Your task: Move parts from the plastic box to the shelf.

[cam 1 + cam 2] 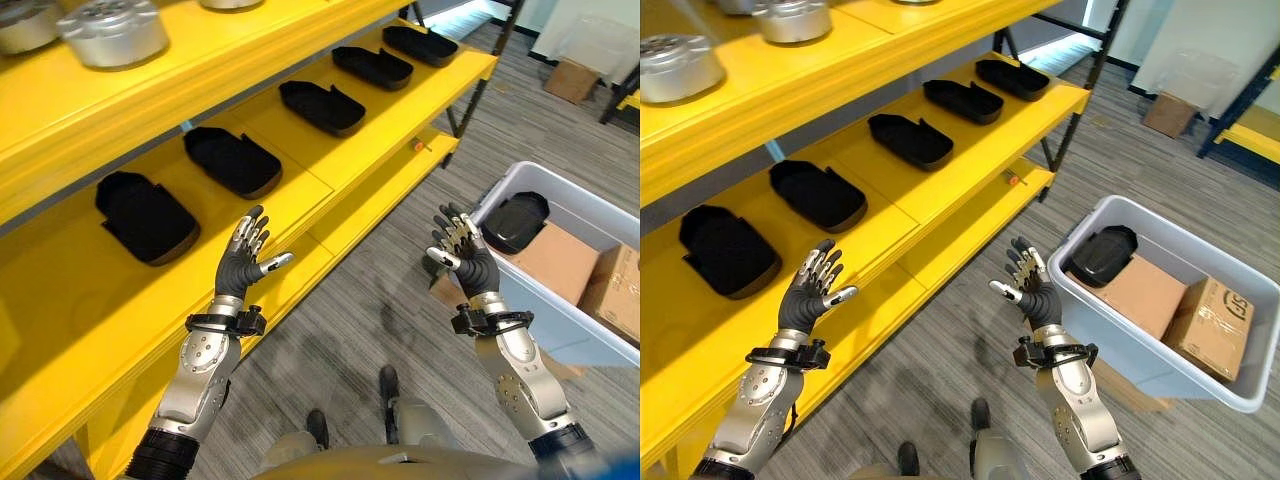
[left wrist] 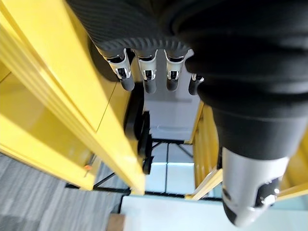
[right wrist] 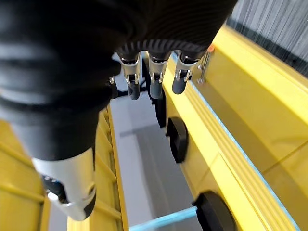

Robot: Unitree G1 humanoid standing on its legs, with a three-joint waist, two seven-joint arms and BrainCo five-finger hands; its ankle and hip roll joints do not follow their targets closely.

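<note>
A: Where do the parts stand right now?

B: Five black parts lie in a row on the middle level of the yellow shelf (image 1: 330, 185); the nearest of them (image 1: 146, 217) sits just beyond the left hand (image 1: 240, 265). One more black part (image 1: 1102, 255) is still in the plastic box (image 1: 1160, 365), at its far end, beside two cardboard cartons (image 1: 1185, 305).

A: And the hands?

B: Both are raised and empty. The left hand hovers over the shelf's front edge with its fingers straight and spread. The right hand (image 1: 1032, 285) hangs over the floor between shelf and box, near the box's corner, its fingers loosely spread too.

A: So which step is this?

B: I'd judge it a move between a placement and the next pick. The next move likely calls for the right hand to reach into the box, close its fingers round the remaining part, and carry it to a free spot on the shelf.
</note>
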